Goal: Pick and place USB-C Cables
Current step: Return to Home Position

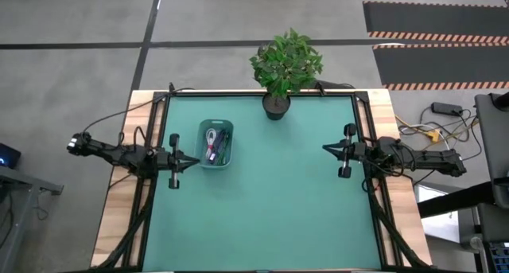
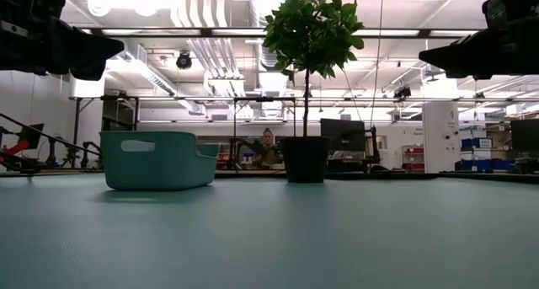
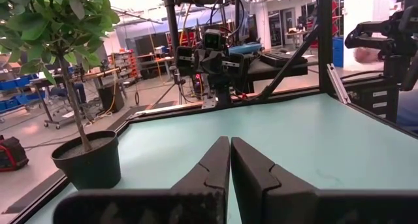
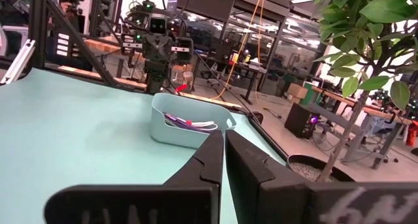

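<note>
The USB-C cables point(image 1: 215, 144) lie bundled inside the pale teal bin point(image 1: 202, 157) on the table's left half; white, red and dark strands show, also in the right wrist view point(image 4: 191, 123). In the low view only the bin's wall point(image 2: 156, 161) shows. My left gripper point(image 1: 196, 160) hovers shut just left of the bin, above the table. My right gripper point(image 1: 324, 148) hovers shut at the table's right side, pointing toward the bin. Neither touches anything.
A potted plant point(image 1: 285, 66) stands at the middle of the table's far edge. The green mat point(image 1: 270, 209) lies bare between the arms and toward the near edge. Yellow and grey cords point(image 1: 429, 131) lie off the table on the right.
</note>
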